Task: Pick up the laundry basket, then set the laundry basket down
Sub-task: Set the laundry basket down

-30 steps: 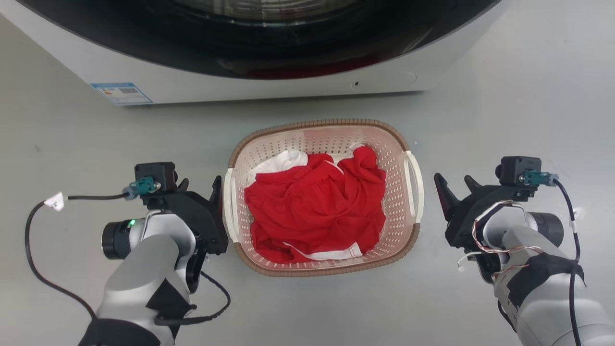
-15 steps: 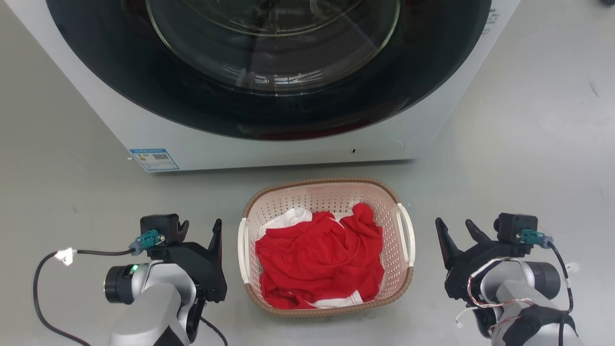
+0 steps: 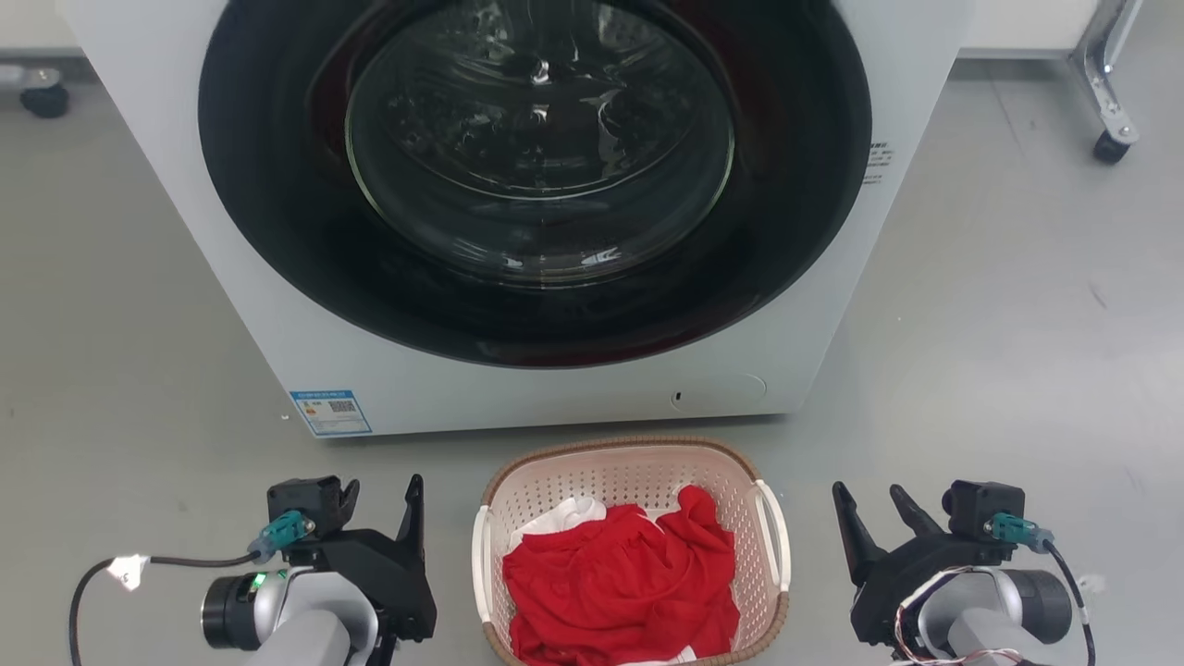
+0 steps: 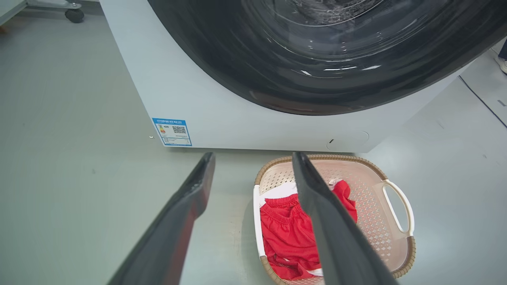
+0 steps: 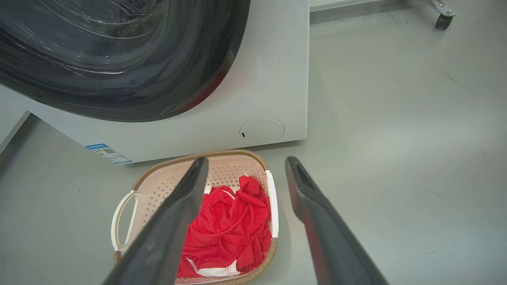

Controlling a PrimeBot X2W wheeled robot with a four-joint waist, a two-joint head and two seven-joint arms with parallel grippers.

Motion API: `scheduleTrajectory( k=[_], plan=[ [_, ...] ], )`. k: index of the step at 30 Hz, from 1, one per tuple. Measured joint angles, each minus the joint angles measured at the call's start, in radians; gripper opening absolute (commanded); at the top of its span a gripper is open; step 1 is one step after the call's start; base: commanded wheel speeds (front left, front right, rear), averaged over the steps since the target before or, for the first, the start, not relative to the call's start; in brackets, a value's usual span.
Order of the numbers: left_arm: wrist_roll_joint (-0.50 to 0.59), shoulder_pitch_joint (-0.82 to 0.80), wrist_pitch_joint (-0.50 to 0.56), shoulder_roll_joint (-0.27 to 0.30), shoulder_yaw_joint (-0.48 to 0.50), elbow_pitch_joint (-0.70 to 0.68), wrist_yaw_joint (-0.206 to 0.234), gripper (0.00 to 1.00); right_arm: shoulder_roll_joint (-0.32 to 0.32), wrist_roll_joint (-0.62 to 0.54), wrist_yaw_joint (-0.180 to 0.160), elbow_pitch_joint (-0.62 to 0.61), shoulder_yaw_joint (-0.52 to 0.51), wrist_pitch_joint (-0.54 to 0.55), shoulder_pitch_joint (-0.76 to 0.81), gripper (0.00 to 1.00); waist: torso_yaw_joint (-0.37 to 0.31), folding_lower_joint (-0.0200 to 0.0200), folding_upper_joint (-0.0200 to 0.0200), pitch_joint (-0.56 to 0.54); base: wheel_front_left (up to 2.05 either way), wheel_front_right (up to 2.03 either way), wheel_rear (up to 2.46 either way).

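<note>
Two hands, left hand (image 3: 381,483) and right hand (image 3: 866,488), both released and empty, flanking laundry basket (image 3: 629,476) on floor (image 3: 1017,370) at bottom centre, below washer (image 3: 518,398). Likely after set-down: next, rising further away from basket.

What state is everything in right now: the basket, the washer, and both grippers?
Basket: upright on the floor, ungripped.
Clothes: heaped in the basket.
Washer door: shut.
Left gripper: open, empty, left of the basket.
Right gripper: open, empty, right of the basket.
</note>
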Motion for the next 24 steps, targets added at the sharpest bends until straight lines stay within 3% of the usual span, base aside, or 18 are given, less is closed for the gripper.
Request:
scheduleTrajectory(
  k=[11,24],
  plan=[
    [0.087,0.193,0.000,0.052,0.037,-0.263,0.079,1.00,-0.046,-0.068,-0.082,-0.237,-0.039,0.000,0.166,1.00,0.000,0.0000,0.0001,-0.097,0.00,0.00,0.00],
    [0.207,0.451,0.000,0.080,0.104,-0.650,0.115,1.00,-0.088,-0.155,-0.159,-0.570,-0.069,0.000,0.387,1.00,0.008,0.0000,0.0001,-0.157,0.00,0.00,0.00]
  ],
)
